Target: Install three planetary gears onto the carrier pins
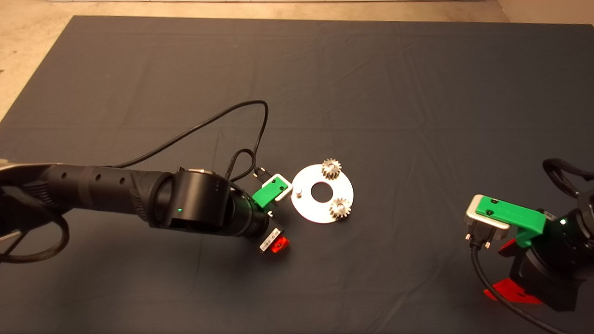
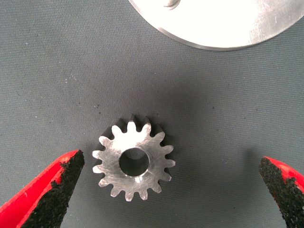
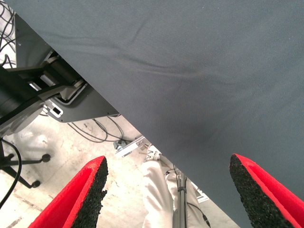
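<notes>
Hovering with fingers spread, the left gripper point(image 2: 173, 190) brackets the last loose gear point(image 2: 134, 159) on the mat just beside the disc point(image 1: 310, 209); two gears already sit on pins. Next: descend, close, lift toward the bare pin point(image 1: 299, 191). The right gripper point(image 3: 168, 190) waits released at the mat's edge.

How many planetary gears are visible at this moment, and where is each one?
3. Two gears sit on pins of the carrier disc: one at its far edge, one at its near right. The third gear lies flat on the mat between the open left gripper fingers.
</notes>
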Robot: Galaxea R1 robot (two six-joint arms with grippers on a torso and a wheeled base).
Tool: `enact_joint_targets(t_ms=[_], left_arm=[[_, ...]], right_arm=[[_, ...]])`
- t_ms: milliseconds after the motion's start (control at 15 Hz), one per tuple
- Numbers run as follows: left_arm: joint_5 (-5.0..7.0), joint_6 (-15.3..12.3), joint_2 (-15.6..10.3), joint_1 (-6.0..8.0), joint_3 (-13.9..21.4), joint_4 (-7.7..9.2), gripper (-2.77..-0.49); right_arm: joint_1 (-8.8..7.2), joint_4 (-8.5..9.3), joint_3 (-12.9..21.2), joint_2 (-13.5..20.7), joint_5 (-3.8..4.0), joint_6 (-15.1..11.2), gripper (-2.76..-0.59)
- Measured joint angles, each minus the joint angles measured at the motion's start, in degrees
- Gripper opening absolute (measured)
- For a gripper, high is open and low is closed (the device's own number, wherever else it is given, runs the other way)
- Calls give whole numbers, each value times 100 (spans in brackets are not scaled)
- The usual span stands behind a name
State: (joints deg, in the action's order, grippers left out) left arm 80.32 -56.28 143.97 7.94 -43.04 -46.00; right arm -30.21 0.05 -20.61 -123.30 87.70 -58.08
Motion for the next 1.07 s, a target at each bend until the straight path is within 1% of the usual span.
enact_joint_targets(t_ms=[200, 333, 467, 667, 800, 867, 1000, 1067], left_arm=[[0, 0, 0, 0, -11, -33, -59], [0, 0, -4, 0, -11, -93, -59], [0, 0, -12, 0, -12, -98, -59], [0, 2, -15, -9, -45, -202, -73], [-15, 2, -15, -15, -45, -207, -74], [-50, 2, -17, -17, -48, -207, -85], [-93, 2, -17, -17, -46, -210, -88], [-95, 2, -17, -20, -48, -210, -94]], right_arm=[[0, 0, 0, 15, 1, 4, -147], [0, 0, 0, 15, 1, 9, -147], [0, 0, 0, 15, 0, 11, -147], [0, 0, 0, 15, 0, 13, -147], [0, 0, 0, 15, 0, 13, -147], [0, 0, 0, 15, 0, 13, -147], [-18, 0, 0, 15, 1, 13, -147], [-30, 0, 0, 15, 4, 13, -147]])
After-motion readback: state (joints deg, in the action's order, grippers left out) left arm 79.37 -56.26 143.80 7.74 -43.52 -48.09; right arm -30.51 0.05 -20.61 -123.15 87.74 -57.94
